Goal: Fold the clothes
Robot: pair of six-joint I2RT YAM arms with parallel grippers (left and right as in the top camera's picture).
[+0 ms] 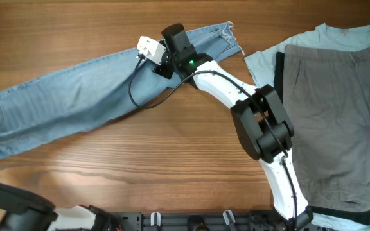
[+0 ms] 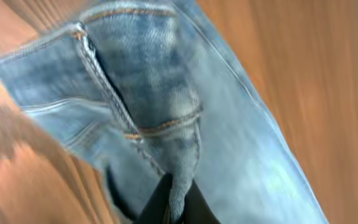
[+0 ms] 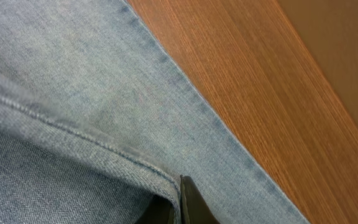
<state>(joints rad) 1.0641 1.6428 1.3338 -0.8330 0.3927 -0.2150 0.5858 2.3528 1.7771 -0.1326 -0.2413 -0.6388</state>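
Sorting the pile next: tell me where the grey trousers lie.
Overhead, the grey trousers lie at the far right, spread atop the pale-blue T-shirt, beside the right arm.

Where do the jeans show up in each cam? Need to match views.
Overhead: the jeans run from the left edge up to top centre, with the right gripper on them near the frayed hem.
Left wrist: they fill the centre, with a fold pinched in the left gripper at the bottom edge.
Right wrist: they cover the left and bottom, folded at the gripper, bottom centre.
Shared landmark: the wooden table, bare beside the denim in all three.
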